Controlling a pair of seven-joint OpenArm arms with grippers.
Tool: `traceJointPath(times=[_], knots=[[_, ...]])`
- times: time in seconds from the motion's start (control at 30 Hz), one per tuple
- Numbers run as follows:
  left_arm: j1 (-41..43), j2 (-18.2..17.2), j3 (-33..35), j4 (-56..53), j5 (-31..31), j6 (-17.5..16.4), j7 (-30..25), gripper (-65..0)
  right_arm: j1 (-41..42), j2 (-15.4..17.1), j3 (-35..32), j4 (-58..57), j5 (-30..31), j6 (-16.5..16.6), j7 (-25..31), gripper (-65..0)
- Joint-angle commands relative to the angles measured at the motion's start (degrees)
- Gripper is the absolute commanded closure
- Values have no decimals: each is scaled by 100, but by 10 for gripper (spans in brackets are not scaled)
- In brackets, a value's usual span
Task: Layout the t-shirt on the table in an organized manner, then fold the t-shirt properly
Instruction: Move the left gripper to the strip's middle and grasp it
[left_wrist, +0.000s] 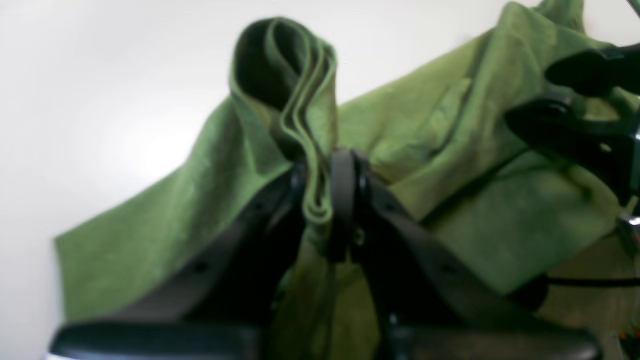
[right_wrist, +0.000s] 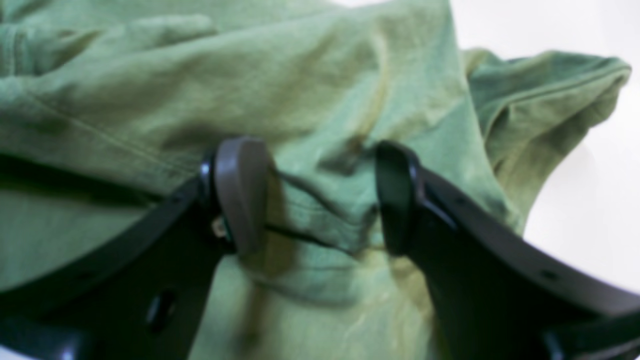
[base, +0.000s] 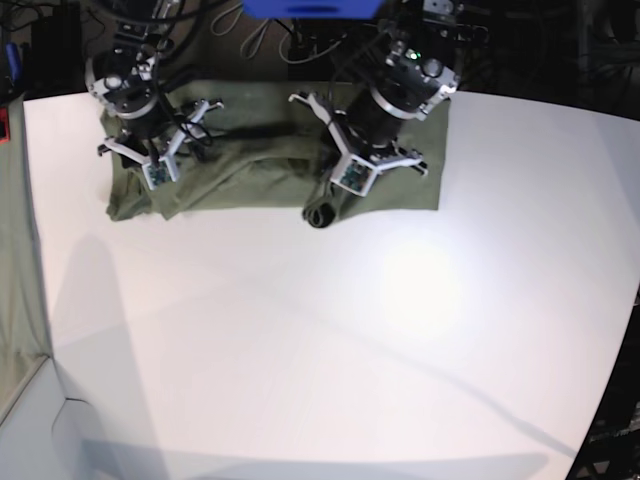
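Two grippers over t-shirt (base: 270, 160), no legible writing visible

Matt olive cotton t-shirt (base: 260, 165), smooth white matt table (base: 330, 330)

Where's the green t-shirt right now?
In the base view, the t-shirt lies bunched along the table's far edge, beneath both arms.

I see the t-shirt (base: 262, 160) spread along the far edge of the table (base: 330, 340), with my left gripper (base: 322, 214) and right gripper (base: 160, 185) both over it.
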Motion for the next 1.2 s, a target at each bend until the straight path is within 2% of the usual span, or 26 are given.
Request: traceJointPath(times=[0.0, 0.27, 0.33, 0.4, 0.5, 0.53, 0.57, 0.7, 0.8, 0.97, 1.17], knots=[[-36, 39, 47, 8, -25, -20, -96, -1, 26, 6, -6, 105, 62, -29, 98, -349], [-238, 30, 267, -431, -52, -20, -96, -5, 26, 6, -6, 114, 62, -29, 98, -350], [-238, 30, 267, -431, -61, -20, -96, -27, 26, 6, -6, 114, 62, -29, 98, -350], [-212, 30, 319, -414, -61, -20, -96, -111, 26, 6, -6, 114, 62, -29, 98, -350], [-186, 30, 337, -396, -78, -38, -131, -293, 26, 6, -6, 114, 62, -29, 98, -351], [-186, 30, 337, -352, -96, -64, -148, -339, 26, 6, -6, 114, 62, -29, 98, -351], [-186, 30, 337, -247, -166, -73, -148, -352, 26, 6, -6, 114, 62, -29, 98, -351], [-168, -57, 293, 369, -1151, -73, -148, -308, 26, 6, -6, 114, 62, -29, 98, -351], [-221, -330, 179, 641, -1643, -29, -148, -257, 26, 6, -6, 114, 62, -29, 98, -351], [-300, -585, -472, 439, -1722, -29, -96, -185, 26, 6, 11, 255, 62, -29, 89, -350], [-309, -840, -1404, -405, -1748, -64, -96, -169, -35, 6, 38, 985, 62, -29, 80, -352]])
